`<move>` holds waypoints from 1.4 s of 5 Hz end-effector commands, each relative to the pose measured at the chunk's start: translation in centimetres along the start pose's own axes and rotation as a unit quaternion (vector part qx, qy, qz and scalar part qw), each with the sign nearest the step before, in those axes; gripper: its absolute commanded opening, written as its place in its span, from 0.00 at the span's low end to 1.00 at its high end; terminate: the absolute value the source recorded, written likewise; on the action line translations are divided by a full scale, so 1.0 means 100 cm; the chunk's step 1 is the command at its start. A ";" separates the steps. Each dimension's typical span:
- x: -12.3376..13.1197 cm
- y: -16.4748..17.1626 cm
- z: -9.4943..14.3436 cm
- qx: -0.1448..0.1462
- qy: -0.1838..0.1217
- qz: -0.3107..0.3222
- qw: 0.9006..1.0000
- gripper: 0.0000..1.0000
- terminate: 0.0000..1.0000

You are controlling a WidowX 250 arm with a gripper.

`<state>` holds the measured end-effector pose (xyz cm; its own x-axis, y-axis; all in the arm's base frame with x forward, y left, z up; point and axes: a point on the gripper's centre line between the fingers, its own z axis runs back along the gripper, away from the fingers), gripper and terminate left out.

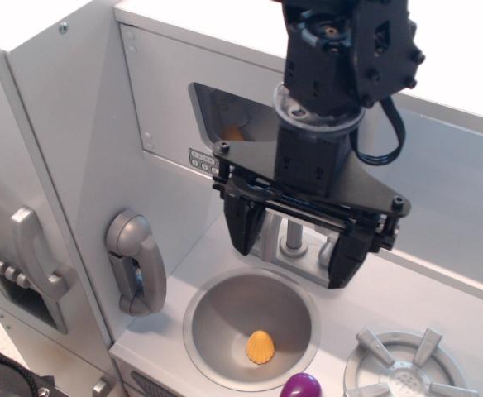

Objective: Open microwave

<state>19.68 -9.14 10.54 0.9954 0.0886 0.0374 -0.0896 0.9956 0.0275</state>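
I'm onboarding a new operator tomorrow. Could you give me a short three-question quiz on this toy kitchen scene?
1. True or false: the microwave door is shut.
2. What lies in the sink? A) orange shell-shaped piece B) spoon C) nothing
3. Fill in: the end effector hangs with its fingers ____.

Key: 1 true; 2 A, the orange piece; 3 open, holding nothing.

The pale grey counter (pixel 428 302) runs across the lower right of the frame. A round metal sink bowl (pixel 225 310) is set into it at lower centre, with a small orange shell-shaped piece (pixel 260 346) lying in its bottom. A silver faucet (pixel 294 241) stands just behind the bowl. At the bottom right sits a round grey burner (pixel 407 372), and a purple rounded object (pixel 301 385) shows at the bottom edge between bowl and burner.
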 end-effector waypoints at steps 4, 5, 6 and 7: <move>0.060 -0.002 0.004 -0.015 -0.088 0.013 0.996 1.00 0.00; 0.081 0.006 0.001 -0.020 -0.091 0.033 0.995 1.00 0.00; 0.092 0.009 0.001 -0.015 -0.095 0.040 0.995 1.00 0.00; 0.094 0.006 -0.002 -0.020 -0.097 0.032 0.995 1.00 0.00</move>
<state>28.36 -7.53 9.50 0.9697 0.1450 0.1967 -0.1476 0.9890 -0.0016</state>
